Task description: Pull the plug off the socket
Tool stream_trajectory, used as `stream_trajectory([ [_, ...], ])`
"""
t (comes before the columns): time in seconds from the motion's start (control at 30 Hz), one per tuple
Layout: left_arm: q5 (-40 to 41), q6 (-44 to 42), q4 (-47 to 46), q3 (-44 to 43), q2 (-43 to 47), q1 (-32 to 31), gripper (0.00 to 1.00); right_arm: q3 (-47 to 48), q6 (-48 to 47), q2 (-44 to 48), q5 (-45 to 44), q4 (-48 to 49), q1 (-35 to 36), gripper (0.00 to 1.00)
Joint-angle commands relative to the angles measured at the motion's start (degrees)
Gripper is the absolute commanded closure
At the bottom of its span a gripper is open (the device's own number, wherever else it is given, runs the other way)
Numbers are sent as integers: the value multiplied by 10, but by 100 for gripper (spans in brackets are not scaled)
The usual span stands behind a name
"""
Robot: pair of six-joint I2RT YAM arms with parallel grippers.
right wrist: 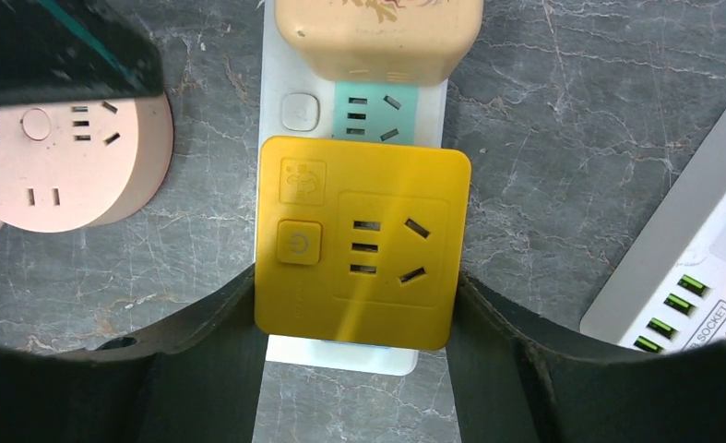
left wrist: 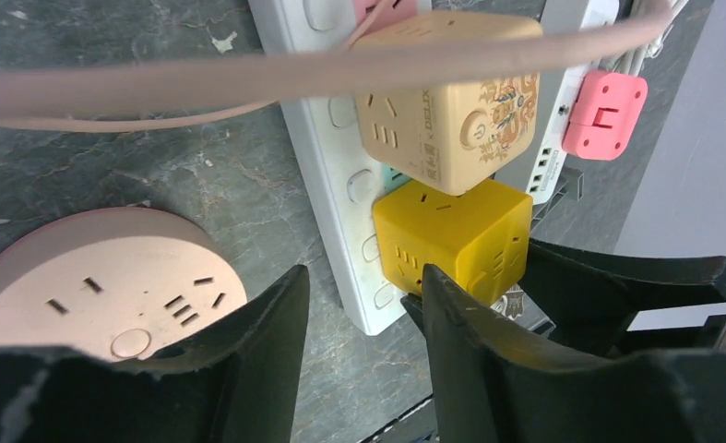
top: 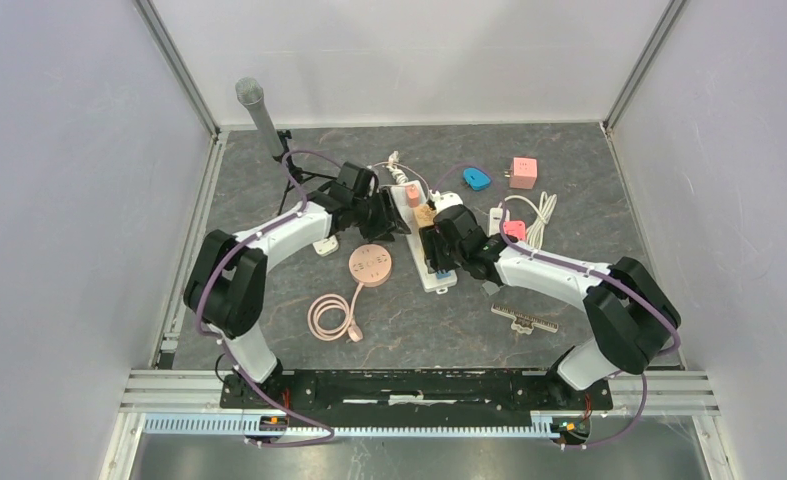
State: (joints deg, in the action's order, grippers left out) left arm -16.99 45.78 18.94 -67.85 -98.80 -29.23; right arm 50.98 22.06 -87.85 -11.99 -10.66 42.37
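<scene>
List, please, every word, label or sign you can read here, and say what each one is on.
"DELIX": side of the beige cube adapter; the small characters beside it are too blurred to read.
"SOCKET": white USB strip.
Power symbol: button on the yellow cube adapter.
Print on the round pink socket: too small to read.

White arms [top: 291, 226], black joints [top: 234, 283], purple cables [top: 314, 153]

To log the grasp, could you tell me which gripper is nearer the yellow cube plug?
Right: the right gripper grips the yellow cube plug; the left gripper sits beside it.
</scene>
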Motion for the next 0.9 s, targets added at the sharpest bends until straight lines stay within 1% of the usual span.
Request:
stream_trajectory([
  [0.0,-2,-8,-44,10,-11,-20,46,27,31,-8,-15,11,3,44],
  [0.03,-1,-11,-50,13,-16,-23,46,34,30,-15,-13,11,3,42],
  [0.1,2,-13,-59,14,-30,-28,46,46,27,-28,-10,10,3,40],
  [0.17,2,-16,-69,13,-47,-34,48,57,20,-38,-9,9,3,41],
  [0.27,5,-17,-69,7,-67,-39,52,69,8,-47,-9,10,2,45],
  [0.37,6,-18,-69,3,-83,-41,57,84,8,-58,-15,-2,3,45],
  [0.53,19,-30,-57,-5,-100,-42,60,88,8,-57,-17,2,3,27],
  [0.6,19,-33,-57,-8,-109,-43,61,92,4,-58,-21,1,3,25],
  [0.8,9,-44,-48,1,-134,-46,74,116,-8,-74,-25,-7,2,24],
  [0.87,13,-48,-48,13,-129,-46,76,120,-10,-82,-27,-6,1,28],
])
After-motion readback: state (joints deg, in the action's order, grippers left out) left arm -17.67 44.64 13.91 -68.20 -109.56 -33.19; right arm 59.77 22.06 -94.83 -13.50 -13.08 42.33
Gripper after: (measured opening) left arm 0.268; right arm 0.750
